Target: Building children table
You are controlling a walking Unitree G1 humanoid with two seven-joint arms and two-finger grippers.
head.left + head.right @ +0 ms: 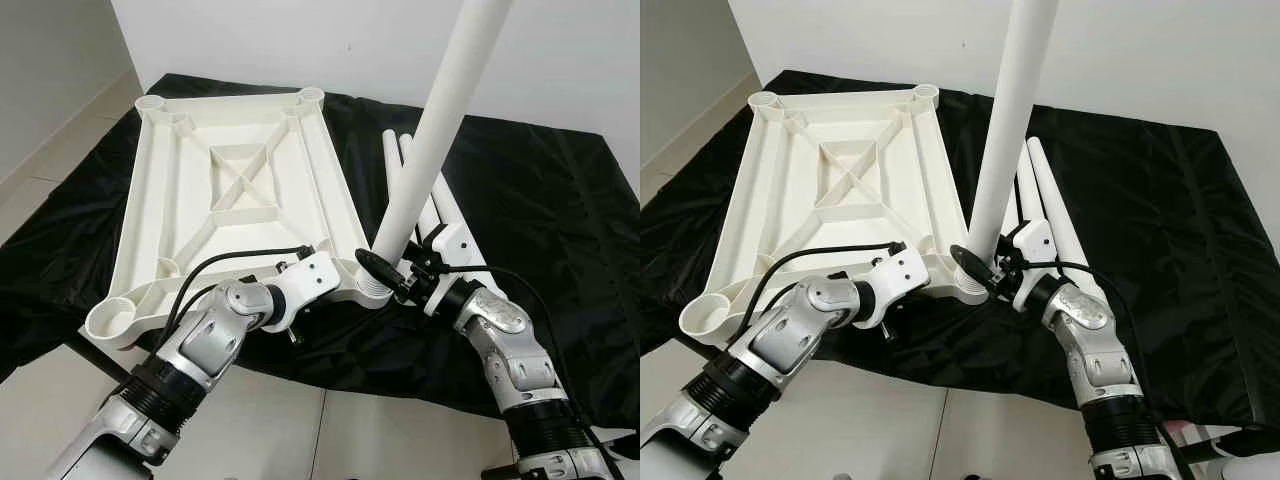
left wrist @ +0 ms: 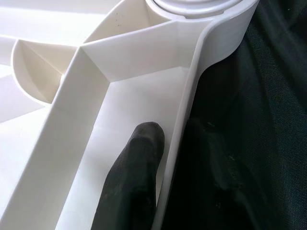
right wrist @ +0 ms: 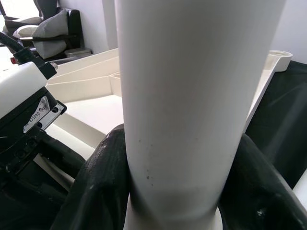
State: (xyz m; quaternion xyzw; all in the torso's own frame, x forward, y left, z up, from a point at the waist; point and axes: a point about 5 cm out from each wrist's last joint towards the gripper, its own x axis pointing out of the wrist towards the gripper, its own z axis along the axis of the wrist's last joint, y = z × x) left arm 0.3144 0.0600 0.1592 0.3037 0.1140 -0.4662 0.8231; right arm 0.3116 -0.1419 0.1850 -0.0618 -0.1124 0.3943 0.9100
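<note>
A white plastic tabletop (image 1: 135, 215) lies upside down on a black cloth, its ribs and corner sockets facing up. One white leg (image 1: 432, 135) stands tilted in the near right corner socket (image 1: 372, 290). My right gripper (image 1: 387, 272) is shut on that leg's base; in the right wrist view the black fingers (image 3: 101, 184) wrap both sides of the leg (image 3: 184, 96). My left gripper (image 1: 322, 268) is shut on the tabletop's near rim beside that socket, one finger (image 2: 135, 179) inside the rim (image 2: 188, 108) and one outside.
Three spare white legs (image 1: 447, 205) lie on the black cloth (image 1: 540, 190) right of the tabletop. Pale tiled floor (image 1: 330, 440) lies in front, and a white wall (image 1: 300, 40) runs behind. Three empty sockets sit at the other corners.
</note>
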